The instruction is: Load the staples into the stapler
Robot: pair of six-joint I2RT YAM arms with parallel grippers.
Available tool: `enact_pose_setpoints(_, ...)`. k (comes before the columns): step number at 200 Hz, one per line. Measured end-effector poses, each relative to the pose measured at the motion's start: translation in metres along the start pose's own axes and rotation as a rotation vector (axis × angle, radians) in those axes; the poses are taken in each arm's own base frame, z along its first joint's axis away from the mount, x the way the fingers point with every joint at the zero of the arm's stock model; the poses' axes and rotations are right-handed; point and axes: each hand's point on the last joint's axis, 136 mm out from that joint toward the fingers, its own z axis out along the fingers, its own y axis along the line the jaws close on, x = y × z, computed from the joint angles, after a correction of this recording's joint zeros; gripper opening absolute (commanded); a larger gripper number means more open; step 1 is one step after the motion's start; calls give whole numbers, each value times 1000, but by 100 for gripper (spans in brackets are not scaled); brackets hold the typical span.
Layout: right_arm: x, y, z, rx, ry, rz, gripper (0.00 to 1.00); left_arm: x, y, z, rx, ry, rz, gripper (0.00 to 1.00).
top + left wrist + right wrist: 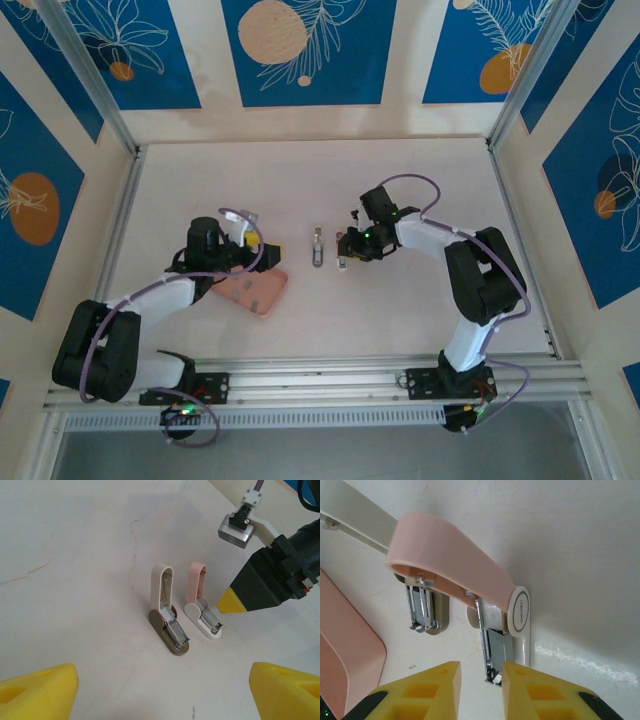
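Yellow-tipped right gripper [481, 675], jaws narrowly parted, at the pink stapler [451, 555].
Hinged open, the pink stapler's metal channel ends just beyond the gap; second stapler [425, 611] beside it; left gripper [160, 682] spread wide; pale table [580, 555]; blue-panelled walls [310, 50].

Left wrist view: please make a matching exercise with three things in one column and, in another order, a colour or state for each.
Things:
1. stapler with olive base
2. stapler with white base
3. left gripper's fingers

Colours and states:
A. pink lid, raised
B. yellow, wide apart
C. cream lid, raised

Pairs: 1-C; 2-A; 3-B
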Motion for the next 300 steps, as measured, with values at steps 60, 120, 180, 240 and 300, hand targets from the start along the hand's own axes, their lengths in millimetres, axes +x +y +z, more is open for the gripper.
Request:
enact_pose_setpoints(60,0,-2,7,4,18,8,28,0,0,0,0,-1,1,88)
enact_pose_setpoints(120,4,-8,18,19,46,18,26,0,0,0,0,-1,1,88)
enact_pose_setpoints(180,4,-7,18,19,49,18,15,0,0,0,0,1,0,88)
enact_pose_setpoints(240,4,-4,13,14,40,14,13,0,0,0,0,1,0,88)
enact_pose_setpoints(300,-3,7,2,-37,7,7,12,0,0,0,0,1,0,88)
